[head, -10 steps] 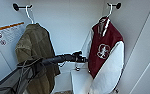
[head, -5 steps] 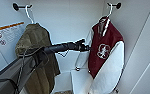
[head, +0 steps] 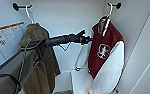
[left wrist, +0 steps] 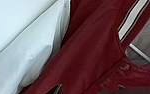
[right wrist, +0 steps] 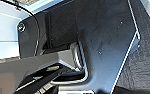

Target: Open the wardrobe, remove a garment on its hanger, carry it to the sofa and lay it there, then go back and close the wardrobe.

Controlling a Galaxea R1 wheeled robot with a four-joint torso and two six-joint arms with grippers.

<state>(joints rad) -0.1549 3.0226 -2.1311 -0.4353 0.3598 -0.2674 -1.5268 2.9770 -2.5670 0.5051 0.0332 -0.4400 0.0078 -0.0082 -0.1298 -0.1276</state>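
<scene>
Wardrobe (head: pixel 66 15) stands open, white interior exposed. Maroon garment (head: pixel 104 50) with white sleeves hangs at 3 o'clock of the head view, on its white hanger (head: pixel 110 11) hooked over a dark peg. Olive-brown coat (head: pixel 37 47) hangs at 9 o'clock on another peg.

Left arm reaches in from 8 o'clock; left gripper (head: pixel 87 39) sits at the jacket's front edge, apparently touching the fabric. Finger opening: fully open. Left wrist view: maroon cloth (left wrist: pixel 91 55), striped collar and a snap, very close.

Versus 0.5 s ago: gripper has risen beside the jacket. Garments unmoved.
</scene>
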